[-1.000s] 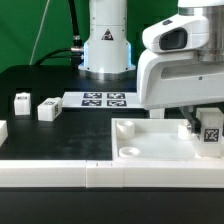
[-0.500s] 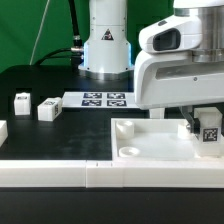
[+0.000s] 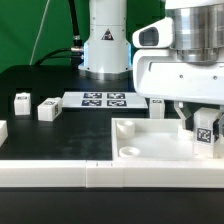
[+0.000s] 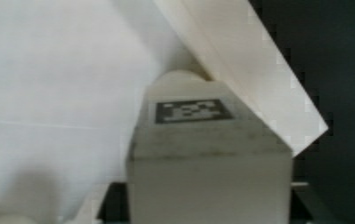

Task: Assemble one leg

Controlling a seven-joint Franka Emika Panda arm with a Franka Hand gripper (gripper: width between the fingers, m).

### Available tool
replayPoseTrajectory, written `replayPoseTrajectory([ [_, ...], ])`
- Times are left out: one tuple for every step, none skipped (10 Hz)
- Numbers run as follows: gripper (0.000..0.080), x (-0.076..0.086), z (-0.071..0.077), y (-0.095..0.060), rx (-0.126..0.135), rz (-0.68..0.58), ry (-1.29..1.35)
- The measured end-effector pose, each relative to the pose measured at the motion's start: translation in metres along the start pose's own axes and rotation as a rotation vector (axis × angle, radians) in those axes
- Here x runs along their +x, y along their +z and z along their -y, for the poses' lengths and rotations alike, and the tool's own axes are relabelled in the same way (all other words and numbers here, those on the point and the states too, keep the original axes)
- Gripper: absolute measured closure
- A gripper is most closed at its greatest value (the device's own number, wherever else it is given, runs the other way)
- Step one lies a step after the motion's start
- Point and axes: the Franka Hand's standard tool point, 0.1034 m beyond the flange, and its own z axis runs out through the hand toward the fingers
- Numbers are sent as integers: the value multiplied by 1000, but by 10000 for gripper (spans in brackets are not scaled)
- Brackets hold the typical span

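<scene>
My gripper (image 3: 203, 128) is shut on a leg (image 3: 206, 130), a small white block with a black-and-white tag, and holds it over the far right part of the large white square tray-like piece (image 3: 150, 140). In the wrist view the leg (image 4: 200, 150) fills the middle, tag facing the camera, its far end at the tray's raised rim (image 4: 245, 60). Dark fingers (image 4: 99, 205) show at both sides of the leg. Two more tagged white legs (image 3: 48, 110) (image 3: 21, 100) stand on the black table at the exterior view's left.
The marker board (image 3: 104, 98) lies in front of the robot base (image 3: 106, 50). A long white rail (image 3: 60, 172) runs along the table's front edge. A round socket (image 3: 129, 152) sits in the tray's near corner. A white part (image 3: 3, 129) pokes in at the exterior view's left edge.
The gripper with the leg has shifted slightly toward the exterior view's left and turned a good way; the leg now sits tilted over the tray.
</scene>
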Motion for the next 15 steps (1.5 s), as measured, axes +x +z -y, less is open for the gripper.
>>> replayPoseTrajectory([
  [508,-1,-2,0,15,1,135],
  [508,-2,-3,0,15,-6,285],
  [508,-2,-4,0,14,-8,396],
  [508,-3,-4,0,14,-5,475],
  [508,-4,-4,0,13,1,570],
  [508,-5,-4,0,14,5,627],
  [508,-6,-4,1,16,12,695],
  [508,-6,-3,0,16,16,762],
  [508,-6,-3,1,15,16,755],
  [340,-7,-3,2,14,17,746],
  [218,-6,-3,2,15,16,690],
  [218,-5,-4,2,16,15,619],
  [162,-5,-3,1,18,14,495],
  [153,-6,-2,1,13,13,337],
  [153,-6,-1,1,11,12,221],
])
